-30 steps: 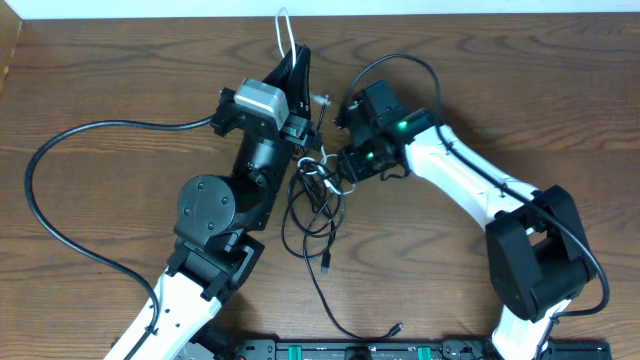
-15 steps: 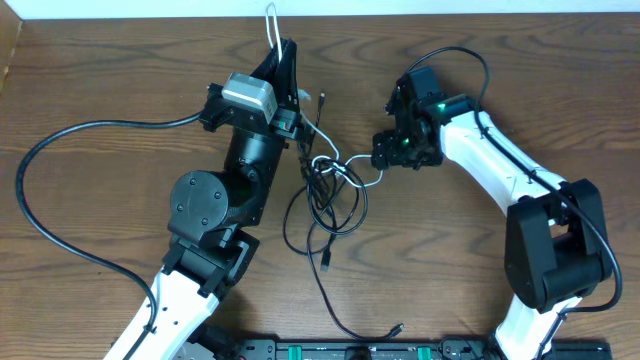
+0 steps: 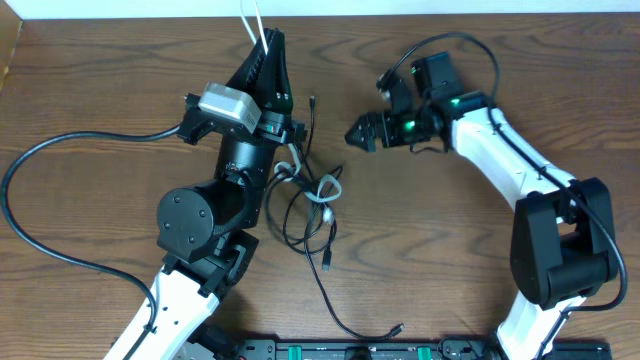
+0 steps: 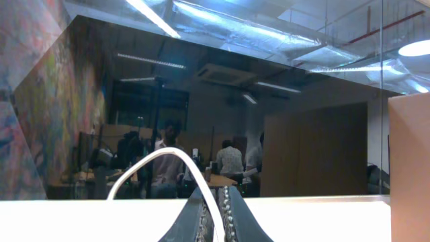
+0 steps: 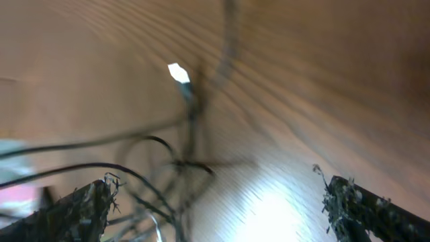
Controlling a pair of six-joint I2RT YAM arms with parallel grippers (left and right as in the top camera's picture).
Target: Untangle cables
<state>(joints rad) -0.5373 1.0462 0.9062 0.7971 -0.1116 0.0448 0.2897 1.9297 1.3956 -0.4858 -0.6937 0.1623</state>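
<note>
L gripper [image 3: 268, 62] jaws were clamped tight together, pinching the white cord [image 3: 249, 20], whose loop poked out past the tips near the table's [image 3: 100, 90] far edge. L wrist cam agreed: fingers [image 4: 201, 214] met w/ no gap and the white loop arched up-left of them. R gripper [image 3: 372, 108] jaws stood wide apart w/ nothing btwn them, off to the right of the heap and clear of it. R wrist cam was badly blurred: one fingertip in each bottom corner, wood and black cable loops in view beyond them.

The cables [image 3: 310, 200] sat as a loose knot on the table btwn the two arms, right beside the L arm. Mostly thin black cords, looped over one another, w/ a pale strand curled through the middle. One long black tail [image 3: 330, 300] ran toward the near edge and ended in a small plug [image 3: 397, 328]. A shorter end [image 3: 327, 262] hung just below the knot. Another thin black end [image 3: 313, 105] pointed toward the far side, just right of the L gripper.
</note>
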